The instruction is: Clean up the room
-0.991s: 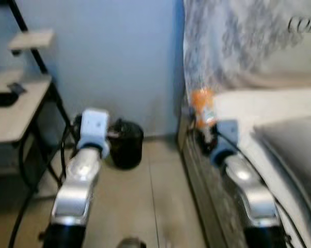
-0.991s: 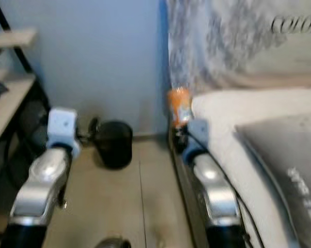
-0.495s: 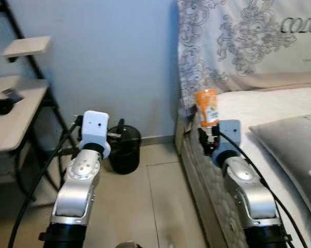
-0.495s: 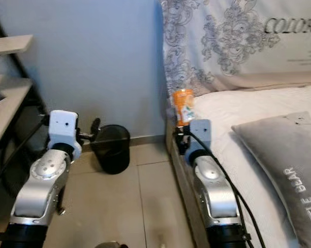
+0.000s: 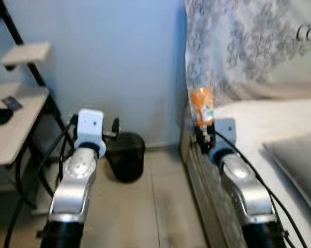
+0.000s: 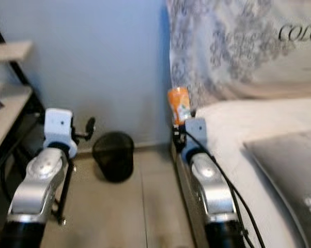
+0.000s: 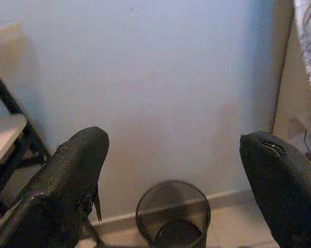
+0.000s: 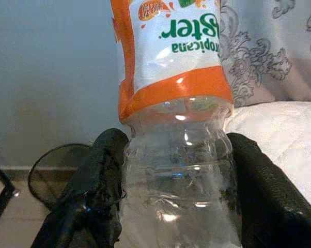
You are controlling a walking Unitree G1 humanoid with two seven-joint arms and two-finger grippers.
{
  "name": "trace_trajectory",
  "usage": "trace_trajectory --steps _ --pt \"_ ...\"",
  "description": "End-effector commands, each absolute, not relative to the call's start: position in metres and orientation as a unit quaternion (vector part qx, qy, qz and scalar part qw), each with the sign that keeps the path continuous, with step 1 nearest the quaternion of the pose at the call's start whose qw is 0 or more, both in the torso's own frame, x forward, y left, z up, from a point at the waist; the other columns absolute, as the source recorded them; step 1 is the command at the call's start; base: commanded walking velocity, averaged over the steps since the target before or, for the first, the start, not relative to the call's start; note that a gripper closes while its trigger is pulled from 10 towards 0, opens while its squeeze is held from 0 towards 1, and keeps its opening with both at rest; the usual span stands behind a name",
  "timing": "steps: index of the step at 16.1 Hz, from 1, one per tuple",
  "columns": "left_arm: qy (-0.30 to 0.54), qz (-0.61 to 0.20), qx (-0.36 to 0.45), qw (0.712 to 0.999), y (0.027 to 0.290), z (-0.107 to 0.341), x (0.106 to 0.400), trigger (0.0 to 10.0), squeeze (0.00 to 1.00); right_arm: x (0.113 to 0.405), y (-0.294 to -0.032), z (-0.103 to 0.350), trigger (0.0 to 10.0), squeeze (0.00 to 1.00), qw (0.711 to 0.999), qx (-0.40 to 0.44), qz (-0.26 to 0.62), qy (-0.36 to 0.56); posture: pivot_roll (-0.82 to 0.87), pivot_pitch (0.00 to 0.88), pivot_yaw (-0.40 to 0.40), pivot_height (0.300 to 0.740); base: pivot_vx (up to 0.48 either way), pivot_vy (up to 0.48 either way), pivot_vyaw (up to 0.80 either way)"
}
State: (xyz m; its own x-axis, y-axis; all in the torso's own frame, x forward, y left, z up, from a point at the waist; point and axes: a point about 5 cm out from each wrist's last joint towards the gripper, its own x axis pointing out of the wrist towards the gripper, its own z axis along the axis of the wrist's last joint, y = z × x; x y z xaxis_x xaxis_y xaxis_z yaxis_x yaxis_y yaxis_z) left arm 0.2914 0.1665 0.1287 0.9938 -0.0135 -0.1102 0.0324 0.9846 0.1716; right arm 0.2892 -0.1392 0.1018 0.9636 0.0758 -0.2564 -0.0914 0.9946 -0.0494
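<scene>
Clear orange-labelled bottle (image 8: 175,129), seemingly empty, held upside down

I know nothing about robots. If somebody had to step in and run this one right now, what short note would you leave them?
Right hand: shut on an empty plastic bottle with an orange label, held upside down at the bed's near corner.
Left hand: open, holding nothing, raised and pointing toward the black mesh wastebasket.
The wastebasket stands on the floor against the blue wall, between the shelf unit and the bed.
Done: the bottle is picked up.
Left: probably carry the bottle over the wastebasket and drop it in, then look for more clutter. The head views are blurred, so go slowly.
</scene>
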Motion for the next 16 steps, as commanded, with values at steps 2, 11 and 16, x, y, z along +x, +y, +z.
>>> trace_trajectory --steps 2,11,16 --pt "0.050 -0.020 0.090 0.994 0.1629 0.1308 0.2922 10.0 0.00 0.2906 -0.1431 0.1022 10.0 0.00 0.991 -0.035 0.035 0.124 0.06 0.000 0.041 0.740 0.351 0.000 0.00" --pt "0.050 -0.018 0.088 0.995 0.1632 0.1295 0.2913 10.0 0.00 0.2885 -0.1386 0.0972 10.0 0.00 0.990 -0.024 0.061 0.129 0.07 0.000 0.037 0.740 0.351 0.000 0.00" --pt "0.049 -0.018 0.095 0.994 0.1642 0.1306 0.2928 10.0 0.00 0.2885 -0.1377 0.0954 10.0 0.00 0.988 -0.013 0.072 0.134 0.08 0.000 0.045 0.740 0.346 0.000 0.00"
